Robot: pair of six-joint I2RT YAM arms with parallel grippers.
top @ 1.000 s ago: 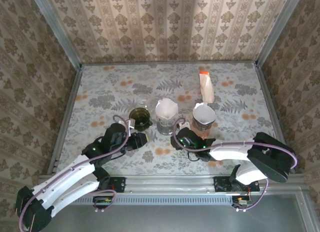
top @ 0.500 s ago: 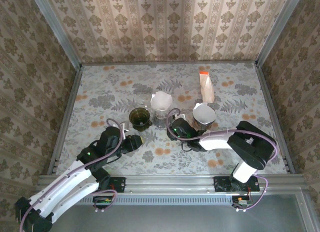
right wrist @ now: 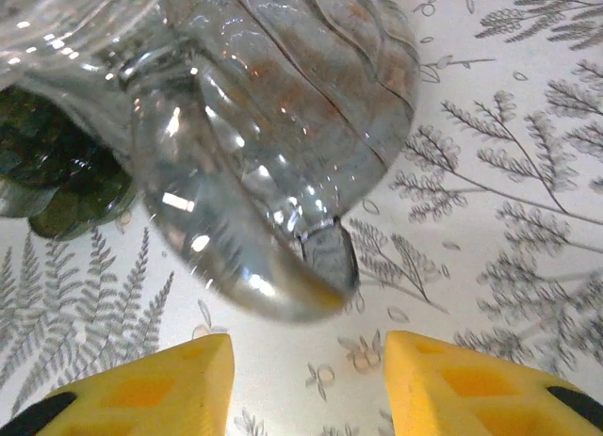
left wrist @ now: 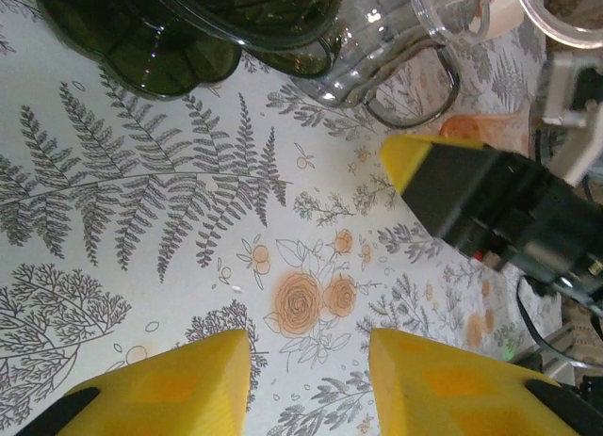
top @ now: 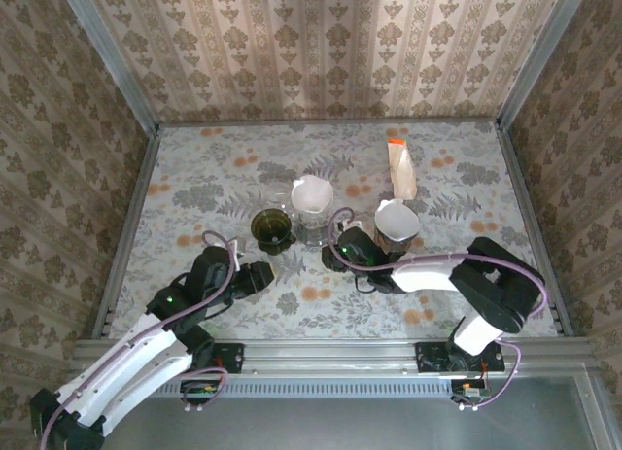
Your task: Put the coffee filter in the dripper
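White paper forms the filter (top: 312, 193), which sits in the clear glass dripper (top: 313, 226) at the middle of the surface (top: 194, 168). It is a cone with its long axis upright, the wide mouth pointing up and the tip down inside the glass. The dripper has ribbed, shiny walls and a curved handle (right wrist: 236, 248) turned toward the right claw (right wrist: 306, 347). This claw is wide and holds nothing; its yellow fingers (right wrist: 141, 384) stand just near of the handle, apart from it. The left claw (left wrist: 306, 347) is also wide and empty, over the printed fern pattern. It is on the near side of a dark green glass (left wrist: 141, 40) that stands just left of the dripper. Compared with one second ago, dripper and filter stand farther from the arms, and the left claw has drawn back a little to the near left.
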